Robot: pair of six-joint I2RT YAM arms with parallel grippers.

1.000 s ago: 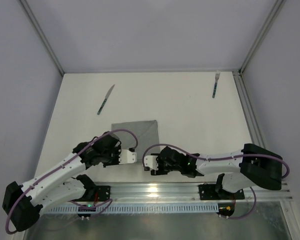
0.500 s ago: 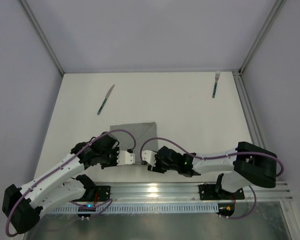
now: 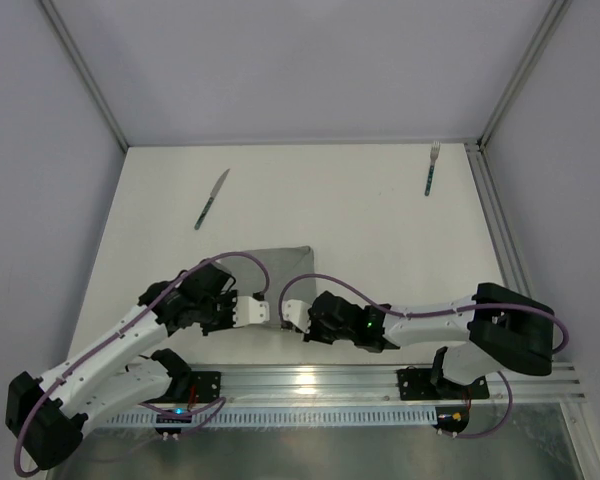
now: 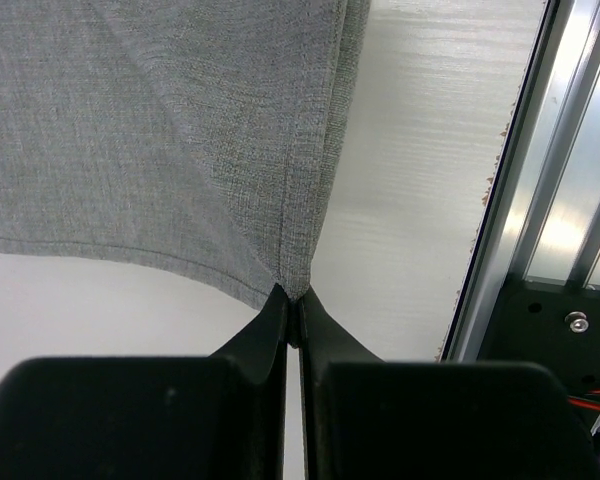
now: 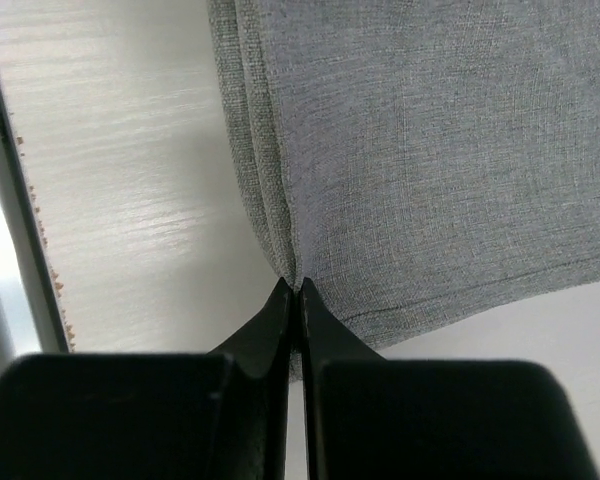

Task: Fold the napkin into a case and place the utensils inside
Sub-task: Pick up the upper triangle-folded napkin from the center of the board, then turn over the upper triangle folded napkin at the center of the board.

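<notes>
The grey napkin [image 3: 285, 272] lies folded in a rough square near the table's front edge, and no narrow case shape shows. My left gripper [image 3: 266, 312] is shut on its near corner [image 4: 293, 300], the cloth [image 4: 180, 130] spreading away from the tips. Close beside it, my right gripper [image 3: 289, 316] is shut on the layered near edge [image 5: 295, 290] of the napkin [image 5: 430, 150]. The knife [image 3: 211, 198] lies at the back left. At the back right lies the fork [image 3: 432, 168].
The aluminium rail [image 3: 380, 380] with the arm bases runs along the near edge, just in front of both grippers [image 4: 560, 200]. Frame posts [image 3: 505, 100] and grey walls bound the white table [image 3: 360, 230] at the back and sides.
My right gripper has shut on the napkin's near edge. The left arm has shifted slightly left, still holding its corner.
</notes>
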